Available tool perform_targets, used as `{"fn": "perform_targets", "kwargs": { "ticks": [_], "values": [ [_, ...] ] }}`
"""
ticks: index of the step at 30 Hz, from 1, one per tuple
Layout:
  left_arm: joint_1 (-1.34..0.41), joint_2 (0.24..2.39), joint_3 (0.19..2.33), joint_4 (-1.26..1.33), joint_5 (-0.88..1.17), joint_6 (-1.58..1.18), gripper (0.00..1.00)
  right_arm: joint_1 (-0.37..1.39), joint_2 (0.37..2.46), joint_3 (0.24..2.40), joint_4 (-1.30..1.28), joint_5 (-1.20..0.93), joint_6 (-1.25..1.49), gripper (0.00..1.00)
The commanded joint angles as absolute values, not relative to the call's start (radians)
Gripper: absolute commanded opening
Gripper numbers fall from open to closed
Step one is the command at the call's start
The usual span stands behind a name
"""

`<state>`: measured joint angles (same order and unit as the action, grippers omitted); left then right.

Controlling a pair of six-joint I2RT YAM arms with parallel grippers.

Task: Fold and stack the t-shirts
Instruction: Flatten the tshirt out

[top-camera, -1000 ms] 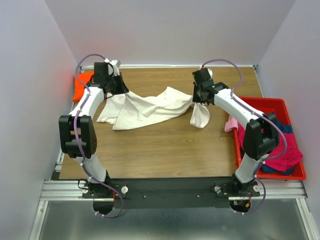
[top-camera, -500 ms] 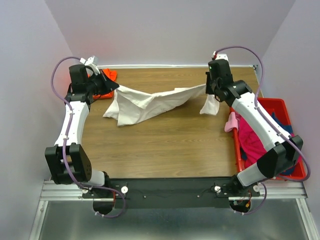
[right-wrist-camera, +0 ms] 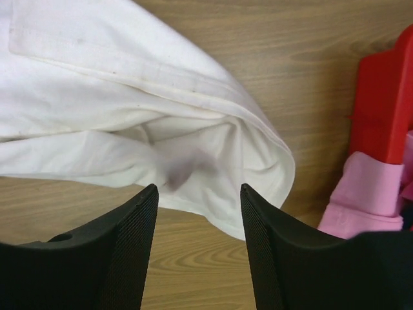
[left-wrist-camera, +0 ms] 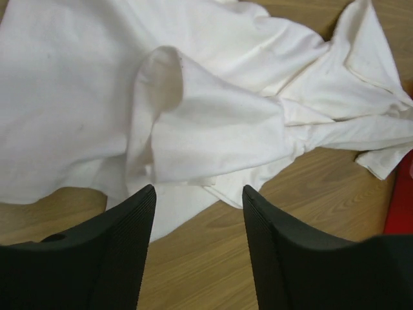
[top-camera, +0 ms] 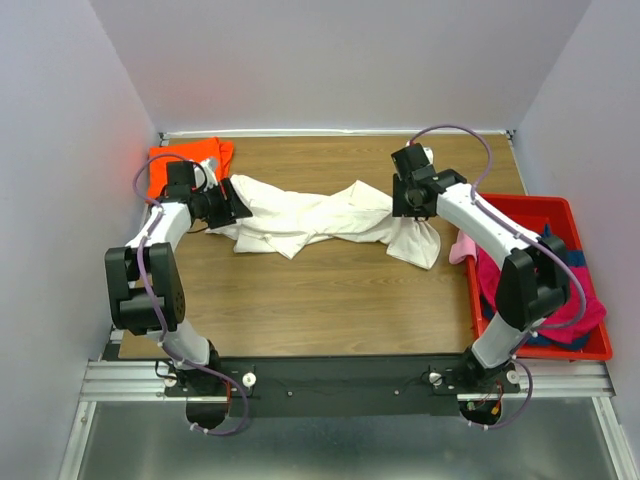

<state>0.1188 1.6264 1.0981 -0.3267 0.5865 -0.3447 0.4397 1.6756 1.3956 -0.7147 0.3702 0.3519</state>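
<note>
the crumpled cream-white cloth t-shirt [top-camera: 320, 215] lies across the brown wooden table [top-camera: 330, 300]. the left gripper [left-wrist-camera: 199, 190] and the right gripper [right-wrist-camera: 199, 188] stand released at its ends, grasping nothing.

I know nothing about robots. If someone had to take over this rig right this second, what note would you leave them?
Left gripper: open, empty, at the white shirt's left end.
Right gripper: open, empty, at its right end.
White shirt: crumpled across the table, unfolded.
Orange shirt: far left corner.
Magenta shirt and dark blue shirt: in the red bin; pink shirt hangs over its edge.
Done: no stack visible.
Left: flatten and fold the white shirt, fold the others, stack.
</note>
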Motion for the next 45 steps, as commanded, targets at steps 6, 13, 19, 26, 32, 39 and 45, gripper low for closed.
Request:
{"fn": "perform_targets", "kwargs": {
  "ticks": [6, 13, 19, 26, 32, 39, 45],
  "values": [
    [0.126, 1.618, 1.034, -0.364, 0.364, -0.241, 0.64, 0.451, 1.698, 1.388, -0.718, 0.27, 0.433, 0.63],
    [0.112, 1.624, 1.019, -0.319, 0.287, -0.192, 0.57, 0.453, 1.719, 1.382, -0.712, 0.232, 0.448, 0.63],
    [0.078, 1.658, 1.04, -0.27, 0.328, -0.172, 0.53, 0.453, 1.747, 1.397, -0.704, 0.203, 0.474, 0.63],
    [0.025, 1.732, 1.092, -0.268, 0.33, -0.169, 0.49, 0.453, 1.753, 1.396, -0.703, 0.196, 0.48, 0.63],
    [0.014, 1.75, 1.103, -0.287, 0.272, -0.172, 0.43, 0.453, 1.749, 1.385, -0.703, 0.198, 0.488, 0.63],
    [0.006, 1.727, 1.104, -0.304, 0.236, -0.179, 0.27, 0.453, 1.753, 1.385, -0.703, 0.192, 0.491, 0.64],
    [0.003, 1.727, 1.1, -0.307, 0.264, -0.175, 0.22, 0.453, 1.761, 1.382, -0.704, 0.184, 0.491, 0.64]
  ]
}}
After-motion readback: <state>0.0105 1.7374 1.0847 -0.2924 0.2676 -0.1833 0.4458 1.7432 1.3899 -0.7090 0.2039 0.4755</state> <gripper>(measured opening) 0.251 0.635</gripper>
